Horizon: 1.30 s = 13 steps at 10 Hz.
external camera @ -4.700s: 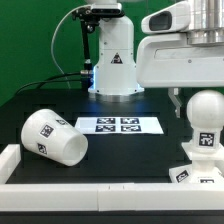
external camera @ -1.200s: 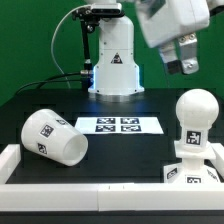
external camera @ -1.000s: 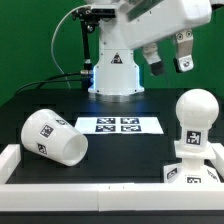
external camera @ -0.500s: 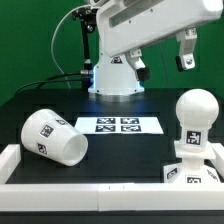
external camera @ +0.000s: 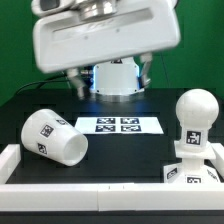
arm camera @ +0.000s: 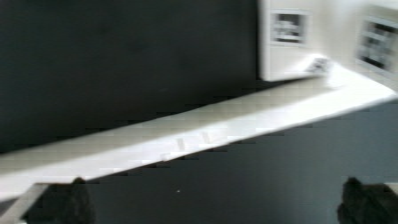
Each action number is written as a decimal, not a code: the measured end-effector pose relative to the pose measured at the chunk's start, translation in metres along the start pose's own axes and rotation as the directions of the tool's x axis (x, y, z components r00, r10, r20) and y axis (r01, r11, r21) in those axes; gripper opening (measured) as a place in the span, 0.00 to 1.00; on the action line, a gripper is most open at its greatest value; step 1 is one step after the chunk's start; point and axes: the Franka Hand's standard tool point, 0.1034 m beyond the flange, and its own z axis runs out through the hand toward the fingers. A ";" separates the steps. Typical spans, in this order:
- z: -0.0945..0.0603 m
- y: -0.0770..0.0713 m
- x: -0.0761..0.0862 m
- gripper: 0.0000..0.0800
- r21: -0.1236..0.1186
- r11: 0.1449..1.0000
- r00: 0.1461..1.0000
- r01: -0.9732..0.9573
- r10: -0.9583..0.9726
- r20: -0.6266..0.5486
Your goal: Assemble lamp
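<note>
Fingers (external camera: 76,82) hang spread, holding nothing, mid-frame under the gripper (external camera: 110,78). Shade (external camera: 53,137) lies tipped lower left, mouth toward the right. Bulb (external camera: 197,118) stands upright on base (external camera: 194,165), lower right. Black table (external camera: 120,155), marker board (external camera: 119,125) centre, green backdrop (external camera: 30,45).

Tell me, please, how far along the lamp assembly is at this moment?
Done: the bulb stands upright on the base at the exterior view's right. In hand: nothing; the gripper hangs above the table with its fingers apart and empty, up between the shade and the bulb. Left: the shade lies on its side at the exterior view's left, apart from the bulb, not yet fitted.
</note>
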 end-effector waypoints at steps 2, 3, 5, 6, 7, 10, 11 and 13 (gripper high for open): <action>0.007 0.001 -0.003 0.87 0.003 0.998 0.998 0.057 -0.057 0.013; -0.003 -0.009 -0.004 0.87 0.064 0.996 0.996 0.057 -0.062 0.065; -0.002 0.000 -0.002 0.87 0.040 0.979 0.978 0.201 -0.203 0.051; -0.003 0.001 -0.002 0.87 0.037 0.964 0.963 0.263 -0.264 0.053; -0.001 0.004 -0.003 0.87 0.037 0.955 0.954 0.293 -0.295 0.054; 0.030 0.042 -0.024 0.87 -0.033 0.932 0.924 0.361 -0.352 0.150; 0.046 0.047 -0.033 0.87 -0.041 0.939 0.929 0.342 -0.331 0.167; 0.068 0.056 -0.051 0.87 -0.074 0.933 0.929 0.353 -0.341 0.144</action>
